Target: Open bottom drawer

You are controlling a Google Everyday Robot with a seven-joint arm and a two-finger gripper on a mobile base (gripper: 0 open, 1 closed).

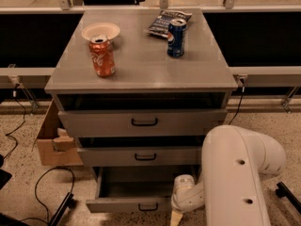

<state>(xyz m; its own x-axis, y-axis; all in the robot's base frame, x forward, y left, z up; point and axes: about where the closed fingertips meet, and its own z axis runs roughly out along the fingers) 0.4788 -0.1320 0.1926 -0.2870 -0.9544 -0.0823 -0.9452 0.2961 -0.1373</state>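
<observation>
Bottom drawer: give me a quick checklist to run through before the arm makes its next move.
1. The bottom drawer is pulled out beyond the middle drawer: ok.
2. Its handle is in plain view: ok.
3. The gripper is low by the drawer front's right end; contact with the drawer: cannot tell.
4. The cardboard box sits left of the cabinet, apart from the drawer: ok.
5. The orange can and the blue can stand upright on top: ok.

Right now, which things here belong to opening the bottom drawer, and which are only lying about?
Job: bottom drawer, pulled out; gripper, by its front's right end.
Lying about: red can, blue can, bowl, chip bag on top; cardboard box on floor.
</observation>
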